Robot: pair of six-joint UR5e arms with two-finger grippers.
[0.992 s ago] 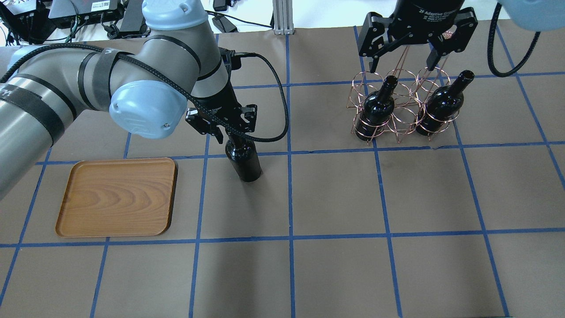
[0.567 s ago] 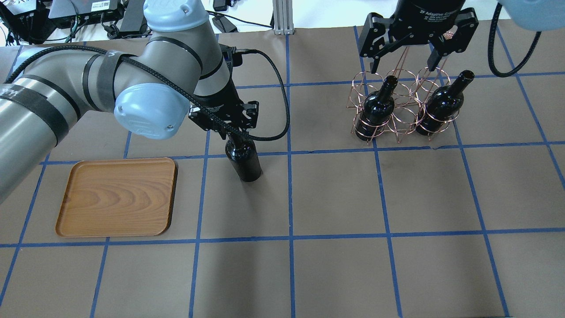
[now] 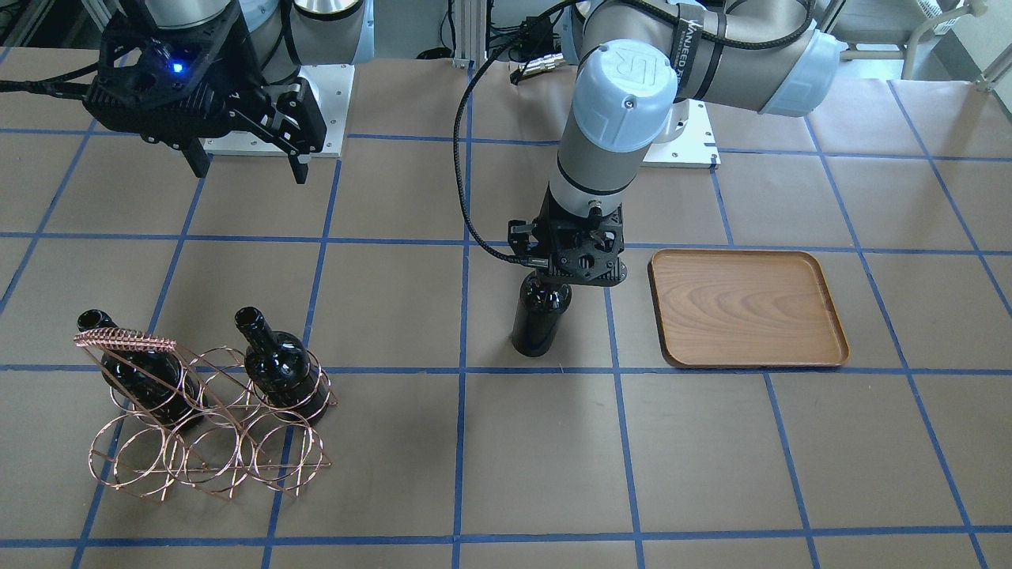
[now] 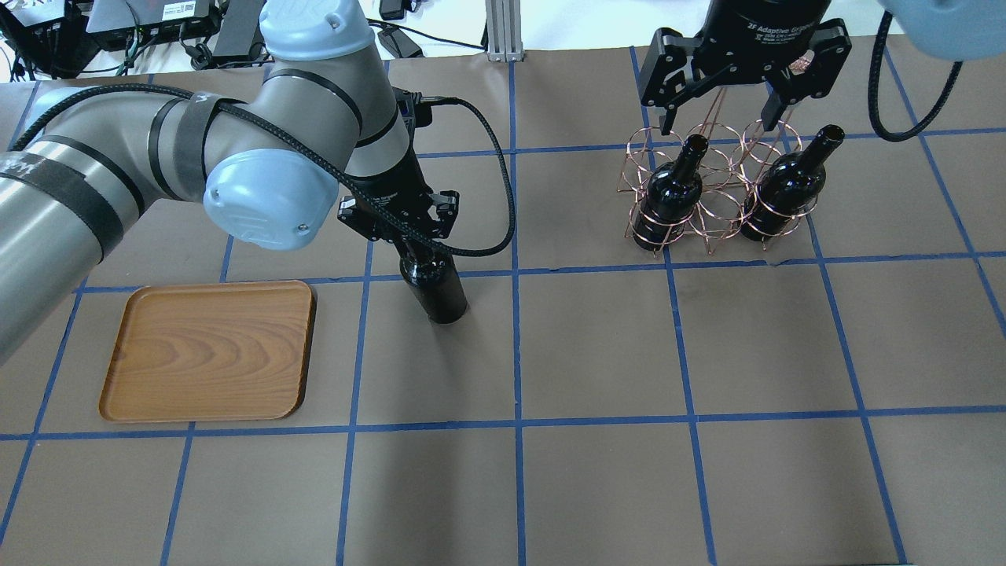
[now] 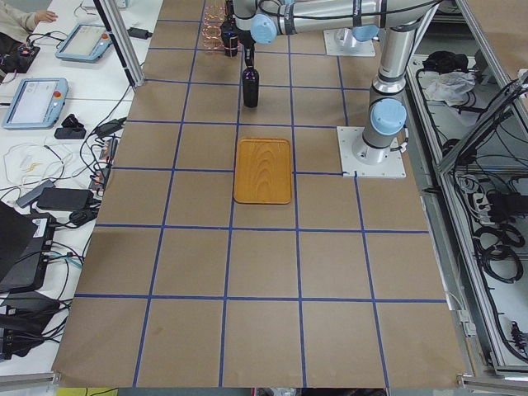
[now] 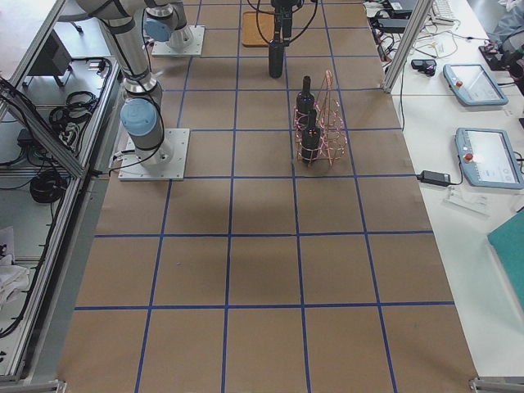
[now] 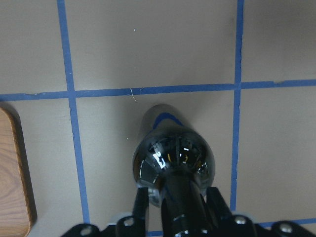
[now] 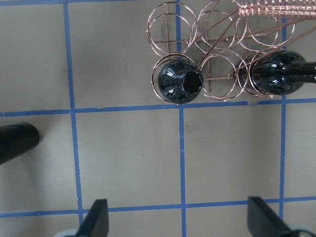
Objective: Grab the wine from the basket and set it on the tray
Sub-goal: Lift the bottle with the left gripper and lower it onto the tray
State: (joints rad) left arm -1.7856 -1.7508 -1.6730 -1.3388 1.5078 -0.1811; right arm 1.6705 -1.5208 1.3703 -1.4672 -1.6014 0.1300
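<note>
wine point(image 4: 435, 284) upright beside tray point(image 4: 208, 351), neck clamped in left claw point(image 4: 398, 233), right claw point(image 4: 721, 110) spread wide

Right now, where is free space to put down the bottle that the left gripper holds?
The tray is bare, just beside the wine held by the left gripper. The table in front is also free. The basket is crowded with two bottles, the open right gripper above it.

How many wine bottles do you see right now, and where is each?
3. One wine bottle stands on the table beside the tray, its neck in the left gripper. Two bottles remain in the basket. None appears hidden.
</note>
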